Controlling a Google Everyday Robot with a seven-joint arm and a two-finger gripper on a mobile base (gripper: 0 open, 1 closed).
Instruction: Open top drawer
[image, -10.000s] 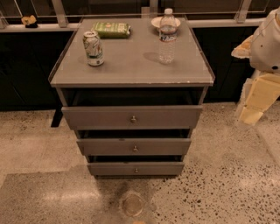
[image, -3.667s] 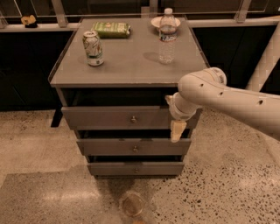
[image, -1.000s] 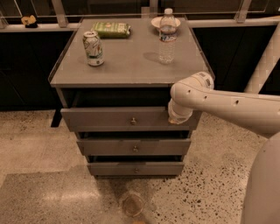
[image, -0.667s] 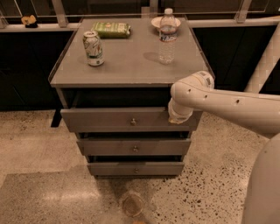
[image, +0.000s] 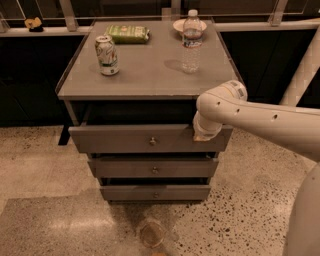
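The top drawer (image: 125, 139) is the widest grey front, directly under the cabinet's tabletop (image: 145, 75), with a small round knob (image: 152, 141) at its centre. It stands out a little, leaving a dark gap beneath the tabletop. My white arm (image: 260, 117) comes in from the right and bends down at the drawer's upper right corner. The gripper (image: 204, 134) sits at that top edge, right of the knob, its tip in front of the front panel.
A soda can (image: 106, 55), a green packet (image: 127, 33), a water bottle (image: 191, 42) and a bowl (image: 176, 25) are on the tabletop. Two narrower drawers (image: 154, 169) (image: 155, 192) sit below. A flat round cover is set in the speckled floor in front.
The arm swung in from the right and lowered onto the top drawer's right upper edge. Over the last second it has held there, and the drawer barely moved.
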